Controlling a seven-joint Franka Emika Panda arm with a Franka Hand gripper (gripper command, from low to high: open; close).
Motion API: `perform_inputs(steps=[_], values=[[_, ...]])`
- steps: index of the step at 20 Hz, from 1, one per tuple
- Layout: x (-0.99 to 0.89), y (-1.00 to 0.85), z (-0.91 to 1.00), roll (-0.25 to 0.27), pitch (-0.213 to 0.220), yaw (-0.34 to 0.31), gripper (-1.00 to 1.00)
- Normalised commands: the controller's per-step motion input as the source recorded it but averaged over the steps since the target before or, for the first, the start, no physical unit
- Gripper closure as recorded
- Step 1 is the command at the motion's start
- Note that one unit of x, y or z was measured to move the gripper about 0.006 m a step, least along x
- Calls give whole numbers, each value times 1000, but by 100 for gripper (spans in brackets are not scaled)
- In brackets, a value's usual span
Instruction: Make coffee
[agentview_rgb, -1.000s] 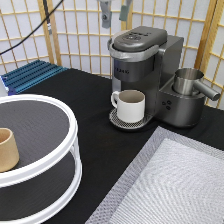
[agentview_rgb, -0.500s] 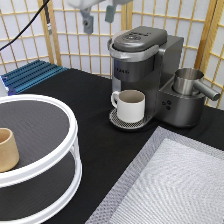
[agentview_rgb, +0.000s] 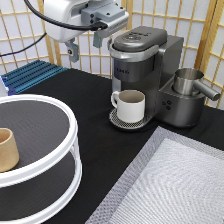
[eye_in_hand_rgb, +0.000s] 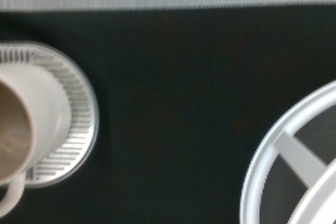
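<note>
Inventory of the bench as I see it from the remote station:

1. Gripper (agentview_rgb: 85, 44): high at the far side, above the table and just left of the coffee machine's lid. The two fingers (agentview_rgb: 72, 50) stand well apart, with nothing between them.
2. Coffee machine (agentview_rgb: 145, 65): grey and black, far right of centre, lid down.
3. White mug (agentview_rgb: 131, 105): upright on the round drip tray (agentview_rgb: 116, 121) under the machine's spout, handle to the left. In the wrist view, the mug (eye_in_hand_rgb: 26, 115) and the ribbed tray (eye_in_hand_rgb: 75, 100) sit at one edge, seen from above.
4. Metal jug (agentview_rgb: 188, 80): seated on the machine's right side, its handle pointing right.
5. Two-tier round shelf (agentview_rgb: 72, 135): white rim with dark mesh decks, near left. Its rim (eye_in_hand_rgb: 262, 165) also shows in the wrist view.
6. Tan cup (agentview_rgb: 7, 149): handleless and upright, on the upper deck at the far left edge of the view.
7. Grey mesh mat (agentview_rgb: 175, 185): near right, covering that corner.
8. Blue ribbed tray (agentview_rgb: 30, 75): far left, by the lattice screen (agentview_rgb: 20, 35).
9. Black table (agentview_rgb: 95, 120): carries all of the above.
10. Coffee pod: I cannot find it in either view, so I cannot place it.
</note>
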Motion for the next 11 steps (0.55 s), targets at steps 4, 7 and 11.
perform_inputs(steps=[4, 7, 11], values=[[-521, 229, -29, -150, -375, 12, -100], [-239, 85, 28, -40, -187, 47, -100], [0, 0, 0, 0, 0, 0, -100]])
